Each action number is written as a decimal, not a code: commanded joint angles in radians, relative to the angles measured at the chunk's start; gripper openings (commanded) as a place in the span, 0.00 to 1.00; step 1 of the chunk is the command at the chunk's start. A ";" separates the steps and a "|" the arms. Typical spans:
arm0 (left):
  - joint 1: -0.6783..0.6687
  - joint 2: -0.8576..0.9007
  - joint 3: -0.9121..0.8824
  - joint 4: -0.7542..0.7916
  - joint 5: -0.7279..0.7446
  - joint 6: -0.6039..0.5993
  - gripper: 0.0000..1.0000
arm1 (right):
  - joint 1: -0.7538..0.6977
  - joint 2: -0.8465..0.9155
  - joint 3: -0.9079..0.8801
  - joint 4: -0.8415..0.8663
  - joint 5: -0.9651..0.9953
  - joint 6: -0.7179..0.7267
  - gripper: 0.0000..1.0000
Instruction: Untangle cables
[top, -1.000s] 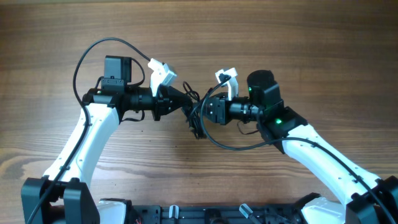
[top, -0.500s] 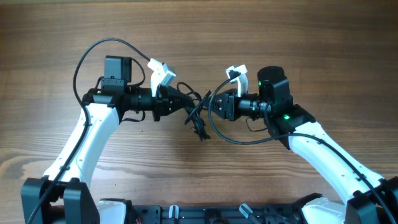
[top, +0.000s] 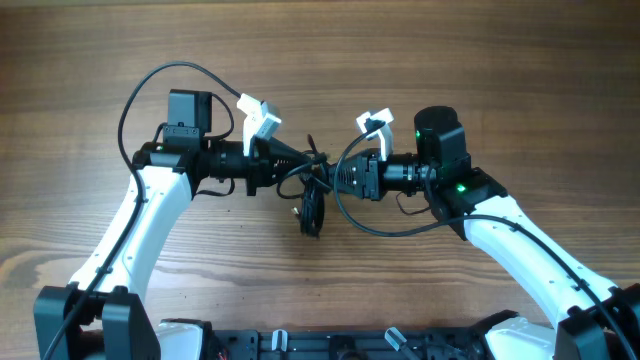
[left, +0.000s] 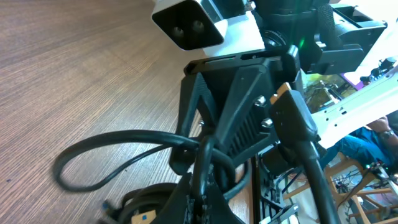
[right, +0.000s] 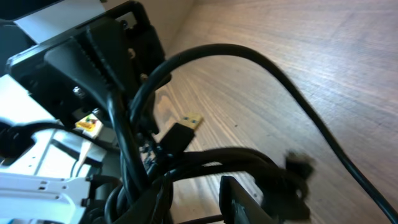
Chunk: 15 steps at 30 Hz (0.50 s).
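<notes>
One black cable tangle (top: 312, 208): six o'clock of grippers
Left gripper (top: 304, 165): clamped on it
Right gripper (top: 330, 178): likewise clamped

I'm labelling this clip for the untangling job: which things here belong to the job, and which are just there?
Belong to the job: black cable bundle, its USB plug, left gripper, right gripper.

Just there: wooden table, left arm's own wiring loop, black frame at the near edge.
</notes>
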 joint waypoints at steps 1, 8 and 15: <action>-0.004 0.000 -0.001 0.004 -0.024 -0.009 0.04 | 0.019 0.001 0.011 0.001 -0.089 0.023 0.30; -0.004 0.000 -0.001 0.002 -0.048 -0.010 0.04 | 0.028 0.001 0.011 -0.050 -0.080 0.047 0.30; -0.006 0.000 -0.001 0.001 -0.048 -0.010 0.04 | 0.034 0.001 0.011 -0.080 -0.062 0.083 0.29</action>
